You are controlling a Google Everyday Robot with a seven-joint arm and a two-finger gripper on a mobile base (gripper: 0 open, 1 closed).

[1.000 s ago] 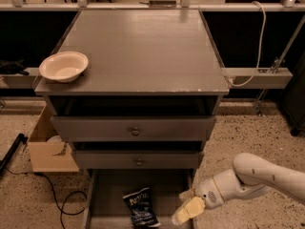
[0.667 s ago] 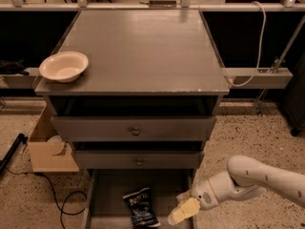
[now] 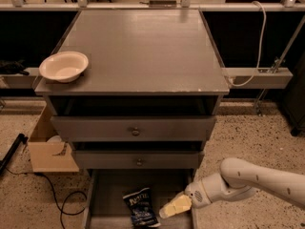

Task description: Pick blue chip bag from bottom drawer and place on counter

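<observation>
The gripper [image 3: 171, 208], pale yellow at its tip, sits low over the right side of the open bottom drawer [image 3: 108, 191], pointing left and slightly down toward the blue chip bag [image 3: 140, 208]. Its tip is just beside the bag's right edge, and I cannot tell whether the two touch. The gripper is open, though it shows only as one yellowish mass. Behind it a white wrist and arm [image 3: 259, 180] run off to the right edge of the view, above the speckled floor [image 3: 248, 137]. The bag lies flat on the drawer's grey bottom, near the middle and toward the front, dark navy with white lettering across its upper part, its lower end cut off by the bottom of the view. The drawer is pulled out toward the camera below two shut grey drawers, the upper drawer [image 3: 95, 128] and the middle drawer [image 3: 105, 160], each with a small round knob at its centre. Above them the counter [image 3: 143, 46] spreads broad and grey, its front edge showing pale chips toward the right corner. A cream bowl [image 3: 64, 66] stands upright on the counter at its front left corner. On the floor to the left of the cabinet is an open cardboard box [image 3: 50, 152], with a black cable [image 3: 62, 205] looping in front of it. A white cable [image 3: 259, 37] hangs down at the right behind the cabinet to a pale rail [image 3: 267, 76].
</observation>
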